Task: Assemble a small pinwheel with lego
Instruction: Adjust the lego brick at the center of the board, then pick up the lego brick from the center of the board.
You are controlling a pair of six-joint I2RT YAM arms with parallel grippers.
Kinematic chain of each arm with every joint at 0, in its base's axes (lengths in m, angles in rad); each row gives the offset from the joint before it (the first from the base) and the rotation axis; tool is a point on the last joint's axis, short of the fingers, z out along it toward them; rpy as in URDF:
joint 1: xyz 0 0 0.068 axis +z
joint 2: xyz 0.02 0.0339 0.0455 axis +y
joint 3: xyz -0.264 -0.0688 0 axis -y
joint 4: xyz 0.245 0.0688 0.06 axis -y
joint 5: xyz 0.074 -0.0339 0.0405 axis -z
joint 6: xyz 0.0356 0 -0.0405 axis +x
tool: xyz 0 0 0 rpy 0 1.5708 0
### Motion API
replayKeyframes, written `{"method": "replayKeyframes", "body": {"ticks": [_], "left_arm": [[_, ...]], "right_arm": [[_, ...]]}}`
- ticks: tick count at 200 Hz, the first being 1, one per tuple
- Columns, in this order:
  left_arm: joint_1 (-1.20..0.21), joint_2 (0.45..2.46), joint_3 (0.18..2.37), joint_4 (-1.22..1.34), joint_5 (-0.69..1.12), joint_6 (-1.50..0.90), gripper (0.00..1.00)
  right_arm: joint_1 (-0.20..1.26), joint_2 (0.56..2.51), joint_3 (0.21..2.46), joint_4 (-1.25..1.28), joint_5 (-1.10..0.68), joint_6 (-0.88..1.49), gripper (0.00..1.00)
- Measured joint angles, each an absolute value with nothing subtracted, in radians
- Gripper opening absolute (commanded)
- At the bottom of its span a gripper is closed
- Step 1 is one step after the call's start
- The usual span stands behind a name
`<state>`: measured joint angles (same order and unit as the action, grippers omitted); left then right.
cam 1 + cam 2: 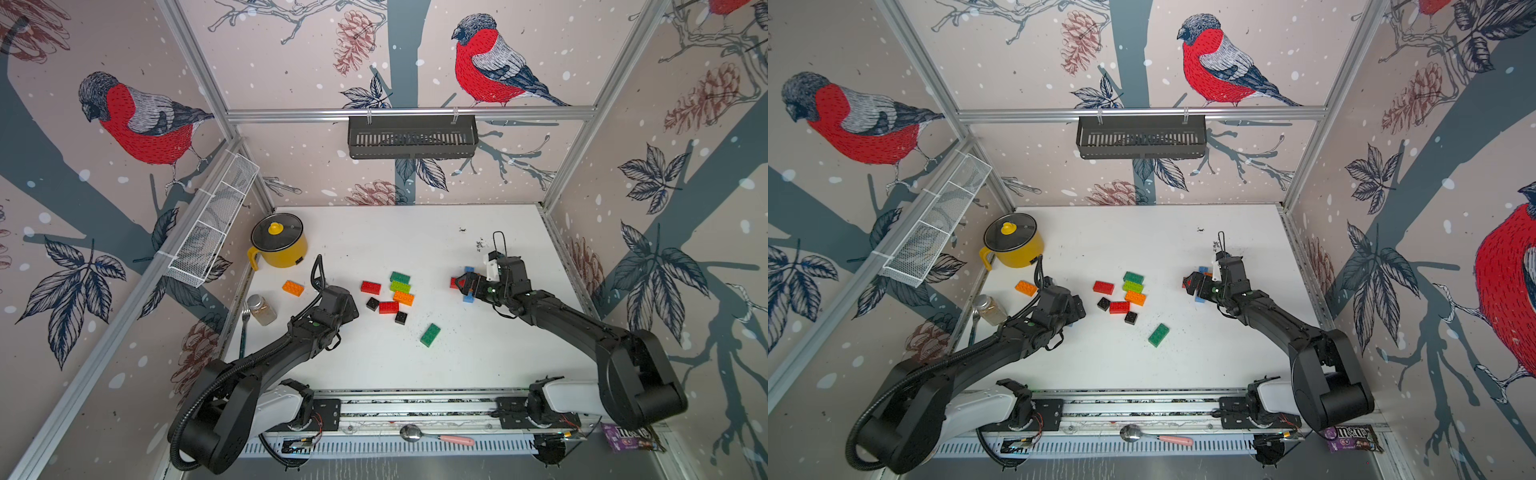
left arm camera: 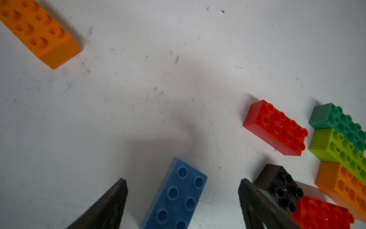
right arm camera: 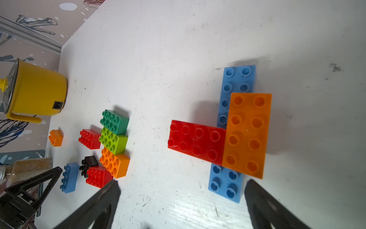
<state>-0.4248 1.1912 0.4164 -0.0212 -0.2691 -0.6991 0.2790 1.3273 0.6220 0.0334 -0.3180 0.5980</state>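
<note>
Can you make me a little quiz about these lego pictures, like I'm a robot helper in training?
1. True or false: the left tool straddles the blue brick without gripping it.
2. How many black bricks can you count?
3. Which brick lies nearest the yellow pot? A an orange brick; B the blue brick; C a black brick.
Key: 1 true; 2 two; 3 A.
</note>
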Motion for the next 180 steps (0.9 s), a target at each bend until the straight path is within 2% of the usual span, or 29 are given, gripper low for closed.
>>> {"method": "replayKeyframes", "body": {"ticks": [65, 85, 141, 180], "left_arm": [[-0.457, 1.184, 0.398, -0.07, -0.178, -0.749, 0.77], [-0.493, 1.158, 0.37, -0.073, -0.192, -0.778, 0.7], [-0.546, 1.191, 0.336, -0.004, -0.319, -0.863, 0.54], [-0.606, 1.198, 0.312, 0.019, -0.412, -0.929, 0.53]], "right_arm": [[0.265, 1.322, 0.62, 0.006, -0.341, 0.595, 0.99], [0.265, 1.326, 0.617, 0.008, -0.352, 0.595, 0.99], [0.266, 1.327, 0.605, 0.008, -0.389, 0.595, 0.99], [0.268, 1.295, 0.588, 0.009, -0.404, 0.595, 0.99]]}}
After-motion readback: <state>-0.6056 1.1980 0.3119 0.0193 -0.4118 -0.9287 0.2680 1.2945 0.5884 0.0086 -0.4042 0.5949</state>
